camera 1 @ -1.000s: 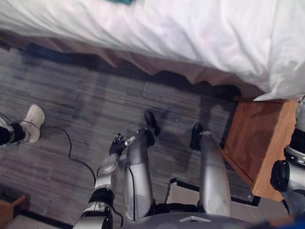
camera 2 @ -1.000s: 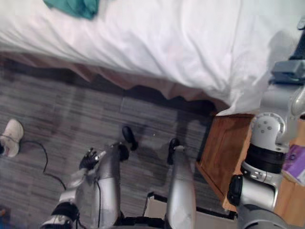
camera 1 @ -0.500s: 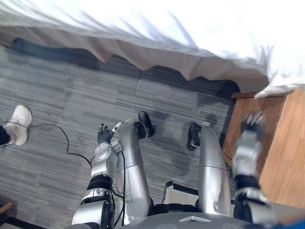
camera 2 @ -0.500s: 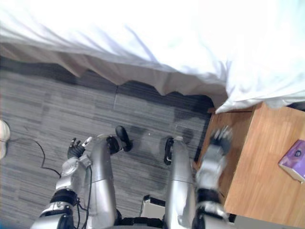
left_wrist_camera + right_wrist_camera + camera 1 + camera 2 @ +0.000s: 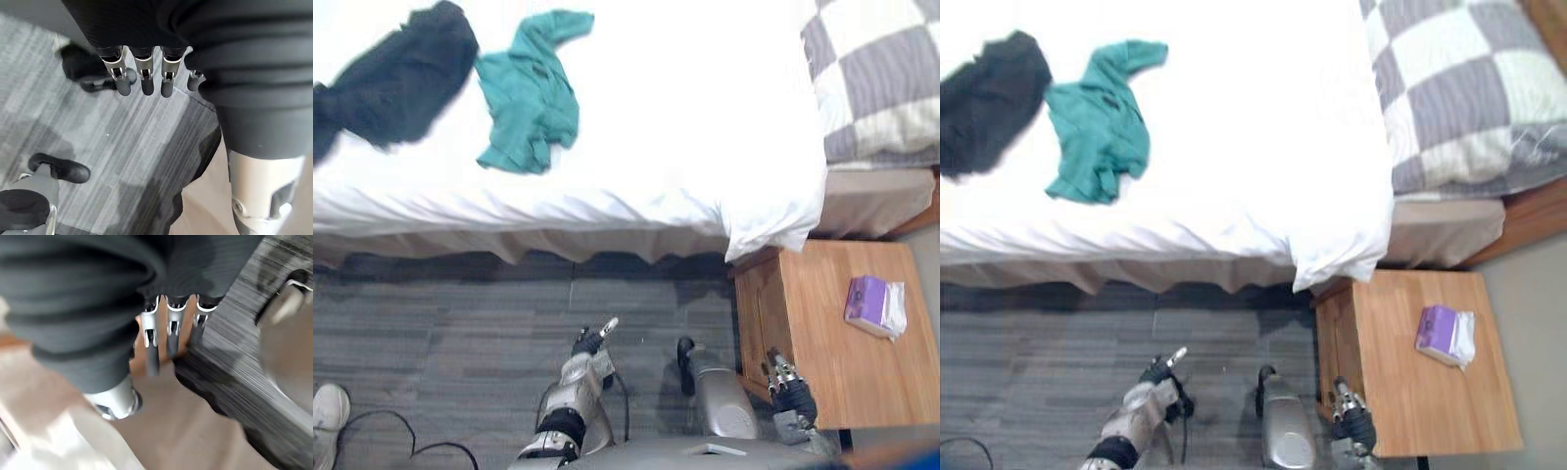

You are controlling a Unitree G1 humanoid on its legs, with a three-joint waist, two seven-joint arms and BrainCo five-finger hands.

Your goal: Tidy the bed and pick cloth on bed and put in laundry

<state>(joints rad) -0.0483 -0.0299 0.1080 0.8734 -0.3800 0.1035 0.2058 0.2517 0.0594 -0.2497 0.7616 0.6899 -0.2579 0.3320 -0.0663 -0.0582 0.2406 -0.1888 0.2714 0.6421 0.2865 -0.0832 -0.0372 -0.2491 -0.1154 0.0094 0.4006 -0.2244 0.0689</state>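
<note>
Teal cloth (image 5: pixel 529 103): crumpled on the white bed (image 5: pixel 685 117) — a dark cloth (image 5: pixel 396 83) lies just beside it.
Left robot hand (image 5: pixel 589 343): low over the floor (image 5: pixel 440 313), fingers relaxed, holding nothing.
Right robot hand (image 5: pixel 791 395): by the wooden nightstand (image 5: pixel 832 333) — fingers straight, empty.

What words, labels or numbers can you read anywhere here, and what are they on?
None can be read.
The purple packet on the wooden nightstand may carry print, but it is too small to tell.
The teal cloth and dark cloth on the bed show no lettering.
</note>
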